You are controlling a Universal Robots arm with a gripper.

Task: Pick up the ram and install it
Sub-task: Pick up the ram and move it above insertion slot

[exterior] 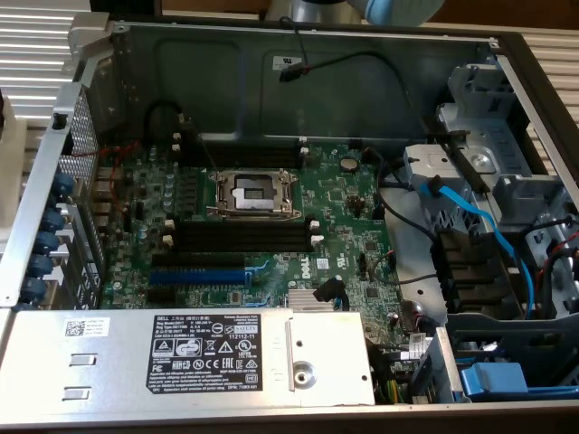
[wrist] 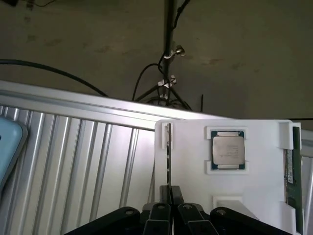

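Pincer [wrist: 171, 188]: seemingly clamped on ram [wrist: 168, 152], standing in tray [wrist: 188, 166] beside CPU [wrist: 227, 149]
Slots [exterior: 240, 237]: empty
Progress: grasp only, not installed

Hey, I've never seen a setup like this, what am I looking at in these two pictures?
A robot arm with a gripper is working on an open computer. The exterior view looks into the computer case: a green main board with an empty processor socket, black memory slots that look empty, and a grey power supply. The wrist view comes from a camera on the arm, looking past the gripper at a white tray. It holds a processor chip, a memory stick standing on edge just ahead of the gripper, and another green stick along one edge.
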